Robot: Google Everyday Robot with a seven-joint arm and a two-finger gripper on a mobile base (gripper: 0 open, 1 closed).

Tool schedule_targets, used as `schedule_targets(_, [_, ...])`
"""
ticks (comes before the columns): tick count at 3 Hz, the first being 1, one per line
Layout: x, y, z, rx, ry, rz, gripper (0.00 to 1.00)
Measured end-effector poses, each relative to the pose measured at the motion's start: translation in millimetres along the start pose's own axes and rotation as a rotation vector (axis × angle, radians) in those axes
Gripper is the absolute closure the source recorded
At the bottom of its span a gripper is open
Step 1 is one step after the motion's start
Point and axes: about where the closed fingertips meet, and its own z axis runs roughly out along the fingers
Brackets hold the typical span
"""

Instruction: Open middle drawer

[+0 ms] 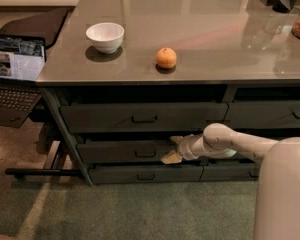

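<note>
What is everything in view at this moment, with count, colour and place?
table: one, glossy grey top, upper part of the view
bowl: one, white, on the table, left
orange: one, orange, on the table, right of the bowl
laptop: one, dark, screen lit, left of the table
top drawer: one, dark grey-green, under the table top
middle drawer: one, dark grey-green, below the top drawer
bottom drawer: one, dark grey-green, lowest
arm: one, white, reaching in from the right
gripper: one, tan fingers apart, at the middle drawer's right end
</note>
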Motion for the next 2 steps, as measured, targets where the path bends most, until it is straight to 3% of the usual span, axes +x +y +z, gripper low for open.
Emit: schedule_targets(2, [-7.1, -0.6, -7.1, 0.000, 0.000, 0.000, 0.53])
